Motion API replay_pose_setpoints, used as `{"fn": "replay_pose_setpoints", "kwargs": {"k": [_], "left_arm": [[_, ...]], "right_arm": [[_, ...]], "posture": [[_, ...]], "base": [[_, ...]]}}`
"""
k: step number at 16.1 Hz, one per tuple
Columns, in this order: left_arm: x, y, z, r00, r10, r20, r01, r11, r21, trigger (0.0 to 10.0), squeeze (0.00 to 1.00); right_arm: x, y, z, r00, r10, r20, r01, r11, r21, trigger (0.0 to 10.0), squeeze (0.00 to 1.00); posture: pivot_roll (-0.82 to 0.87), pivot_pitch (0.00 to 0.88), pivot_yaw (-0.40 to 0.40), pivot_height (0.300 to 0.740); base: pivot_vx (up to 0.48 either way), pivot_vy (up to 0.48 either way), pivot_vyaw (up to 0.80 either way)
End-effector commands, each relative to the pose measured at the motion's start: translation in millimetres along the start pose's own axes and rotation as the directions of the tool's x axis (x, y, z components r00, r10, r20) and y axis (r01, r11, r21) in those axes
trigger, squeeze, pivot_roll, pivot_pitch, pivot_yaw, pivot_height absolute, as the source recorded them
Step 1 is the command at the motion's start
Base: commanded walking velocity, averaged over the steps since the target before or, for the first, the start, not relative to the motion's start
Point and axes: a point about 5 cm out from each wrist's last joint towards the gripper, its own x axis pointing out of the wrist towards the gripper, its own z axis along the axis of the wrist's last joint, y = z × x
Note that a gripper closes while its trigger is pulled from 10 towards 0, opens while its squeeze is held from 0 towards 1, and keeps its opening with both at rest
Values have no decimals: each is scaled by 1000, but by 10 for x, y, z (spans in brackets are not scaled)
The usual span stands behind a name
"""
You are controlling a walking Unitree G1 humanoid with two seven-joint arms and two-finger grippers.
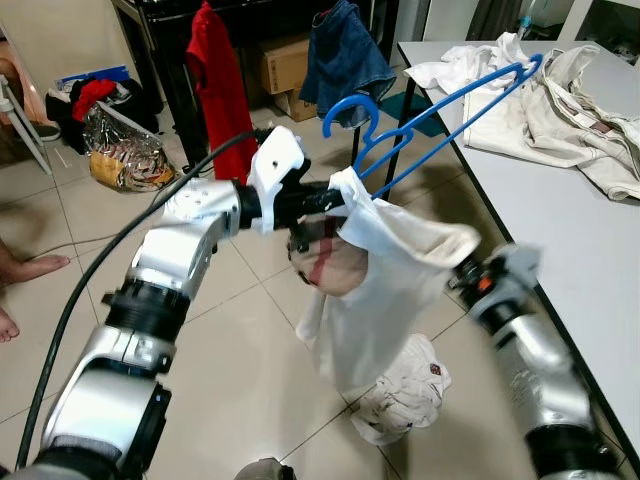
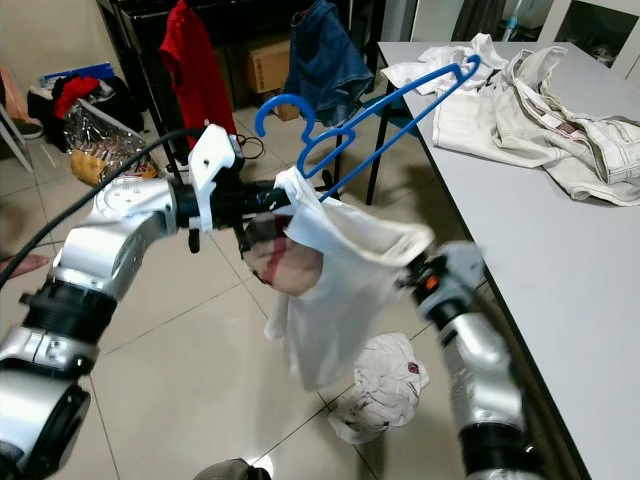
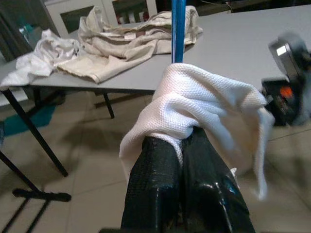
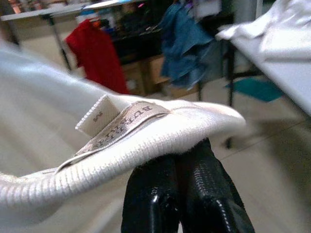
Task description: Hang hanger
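Left eye view: both grippers, left gripper [image 1: 335, 200] and right gripper [image 1: 462, 268], pinch the white shirt [image 1: 385, 290] (collar stretched); blue hanger [image 1: 440, 110] partly inserted, nothing hung yet.

My left arm [image 1: 150, 290] was silver with black joint rings, a white wrist bracket [image 1: 275, 170] and a black cable [image 1: 80, 290]. My right arm [image 1: 530, 350] showed an orange mark. My fingers [image 3: 184, 189] were textured black.

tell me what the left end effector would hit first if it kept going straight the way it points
The left end effector is shut on the white shirt, so it pushes into that cloth first. Beyond it, the blue hanger and then the grey table seem to lie in line, though depth is hard to judge.
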Motion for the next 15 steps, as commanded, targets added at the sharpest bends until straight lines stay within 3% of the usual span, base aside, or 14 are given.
{"fn": "replay_pose_setpoints", "kwargs": {"k": [1, 5, 7, 8, 9, 15], "left_arm": [[-8, -35, 40, 1000, 6, 29, -5, 1000, -10, 10000, 0], [56, -208, -23, 999, -22, 49, 25, 997, -69, 10000, 0], [126, -351, -62, 996, -40, 77, 52, 985, -165, 10000, 0], [144, -407, -92, 996, -59, 73, 71, 982, -177, 10000, 0], [150, -427, -104, 995, -65, 70, 77, 980, -182, 10000, 0], [245, -491, -281, 998, 20, 51, 1, 922, -387, 10000, 0]], "right_arm": [[34, -68, 174, 995, -62, 80, 65, 997, -30, 0, 0], [97, -85, 338, 973, -150, 176, 160, 986, -43, 0, 0], [161, -94, 488, 946, -207, 249, 235, 968, -89, 0, 0], [185, -87, 539, 939, -215, 269, 251, 962, -107, 0, 0], [195, -82, 564, 935, -217, 279, 257, 960, -113, 0, 0], [277, 84, 913, 874, -195, 445, 289, 945, -152, 0, 0]], "posture": [[-4, 0, 36, 723], [0, 0, 34, 723], [4, 0, 31, 723], [4, 0, 30, 723], [5, 0, 30, 723], [8, 0, 32, 723]], "base": [[0, 0, 0], [0, 0, 0], [0, 0, 0], [0, 0, 0], [0, 0, 0], [0, 0, 0]]}}
